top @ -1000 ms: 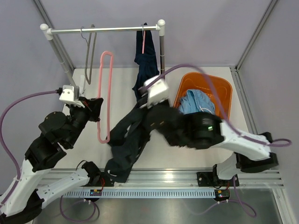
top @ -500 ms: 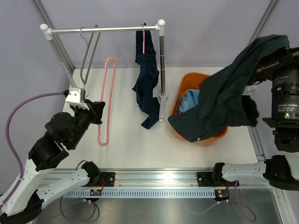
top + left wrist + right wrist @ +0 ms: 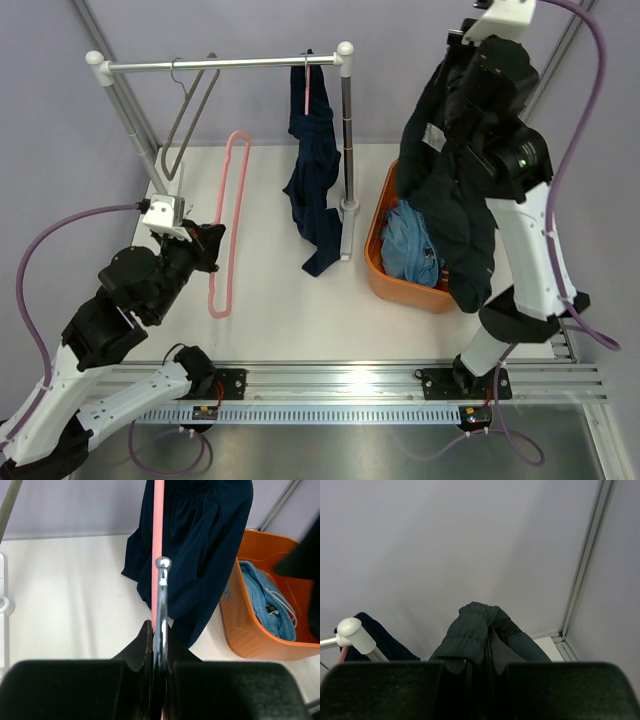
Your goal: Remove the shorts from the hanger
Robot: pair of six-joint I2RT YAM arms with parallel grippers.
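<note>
The right end effector (image 3: 487, 661) is lifted high above the orange bin (image 3: 388, 283), clamped shut on the waistband of the charcoal shorts (image 3: 452, 200), which hang down in a long fold over the bin's right side. The light blue shorts (image 3: 408, 245) lie bunched inside the bin. The navy shorts (image 3: 315, 170) hang from a hanger at the right end of the clothes rail (image 3: 220, 64), beside its upright post. The left end effector (image 3: 159, 647) is closed on the metal hook (image 3: 162, 580) of the empty pink hanger (image 3: 232, 220), well above the tabletop (image 3: 280, 310). A grey hanger (image 3: 185, 125) hangs bare near the rail's left end
</note>
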